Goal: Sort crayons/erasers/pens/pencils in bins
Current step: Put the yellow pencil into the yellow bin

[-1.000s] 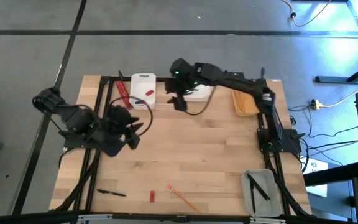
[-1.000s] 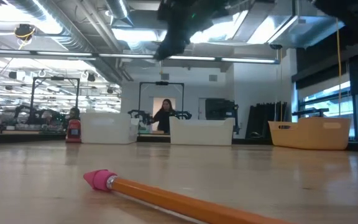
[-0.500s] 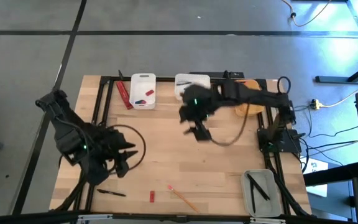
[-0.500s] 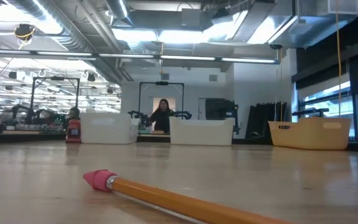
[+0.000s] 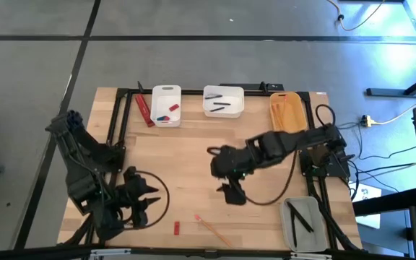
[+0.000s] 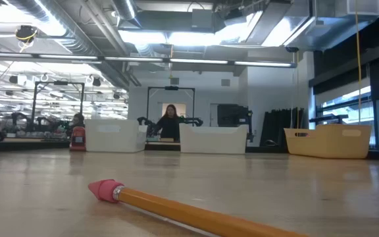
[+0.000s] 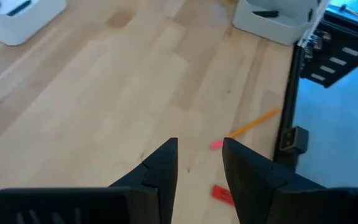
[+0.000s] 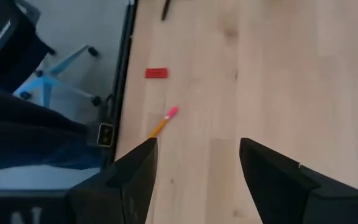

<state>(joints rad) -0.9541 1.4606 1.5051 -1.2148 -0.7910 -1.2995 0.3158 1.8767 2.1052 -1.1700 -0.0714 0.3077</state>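
Note:
An orange pencil [image 5: 212,230] with a pink end lies flat near the table's near edge; it also shows in the low view as pencil [image 6: 189,212]. A red eraser [image 5: 175,228] lies to its left. A black pen [image 8: 165,9] lies farther left, beside the left arm. My left gripper [image 5: 150,204] is open, above the table left of the eraser. My right gripper [image 5: 231,196] is open, above the table on the far side of the pencil [image 8: 162,124]. The bins are a narrow white one [image 5: 166,105], a wider white one [image 5: 224,101], a yellow-orange one [image 5: 286,113] and a grey one [image 5: 303,222].
A long red object [image 5: 144,110] lies left of the narrow white bin. The wider white bin and the grey bin hold black pens. Black frame rails run along the table's left and right sides. Bare wood lies across the table's middle [image 5: 193,162].
My right gripper has swung from above the wider white bin at the far edge toward the near edge, and now stands over the table's middle near the pencil. My left gripper has moved toward the near edge, close to the eraser. The pencil and the eraser have stayed put.

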